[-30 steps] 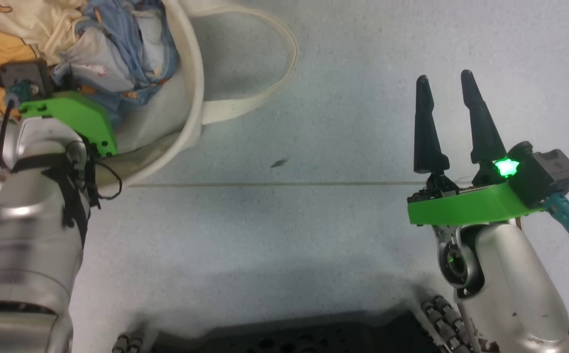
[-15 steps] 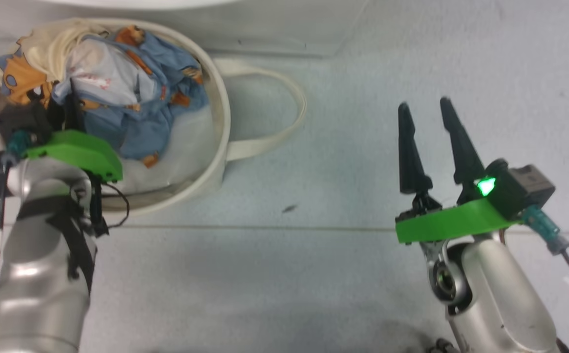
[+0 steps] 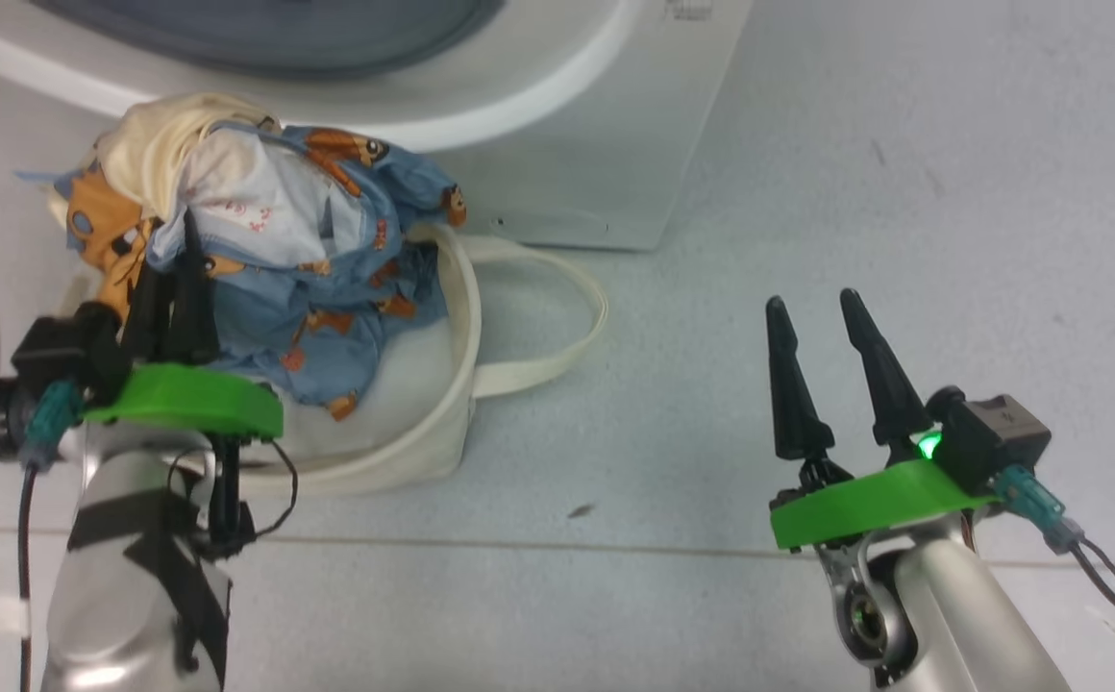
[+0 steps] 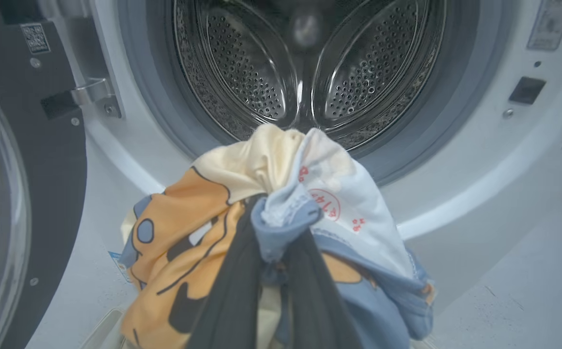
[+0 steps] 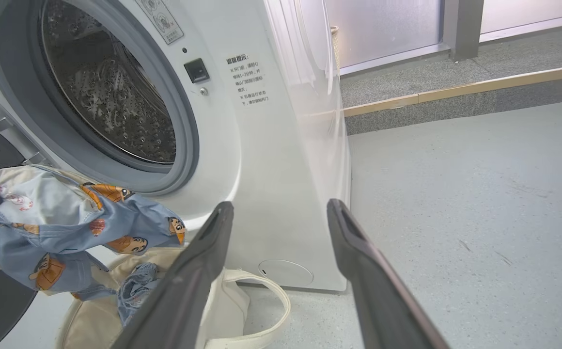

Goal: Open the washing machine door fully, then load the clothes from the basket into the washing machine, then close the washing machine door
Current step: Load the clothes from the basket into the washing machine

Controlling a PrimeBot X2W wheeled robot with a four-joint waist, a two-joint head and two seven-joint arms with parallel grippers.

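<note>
**A:** Where do we stand with the washing machine (image 3: 615, 144)?

**B:** It runs across the top of the head view. Its door (image 4: 43, 194) stands swung wide at the left edge of the left wrist view, so we count the opening step as done. The drum (image 4: 242, 72) looks bare to us.

**A:** And the basket (image 3: 423, 452)?

**B:** It sits on the floor (image 3: 807, 144), centre left in the head view, just in front of the machine.

**A:** The clothes (image 3: 308, 259)?

**B:** We see them bunched above the basket, just below the drum mouth in the left wrist view. A blue hem trails down inside the rim. We cannot tell whether anything more lies underneath.

**A:** The pincers?

**B:** Our left pincer (image 3: 171, 288) is clenched on the bundle, with blue and cream cloth together. Our right pincer (image 3: 813, 308), lower right, is spread wide, grasping nothing, well apart from the basket.

**A:** So what remains?

**B:** Most of the task, we judge. We have to push the bundle into the drum, let go, check the basket, then shut the door.
</note>
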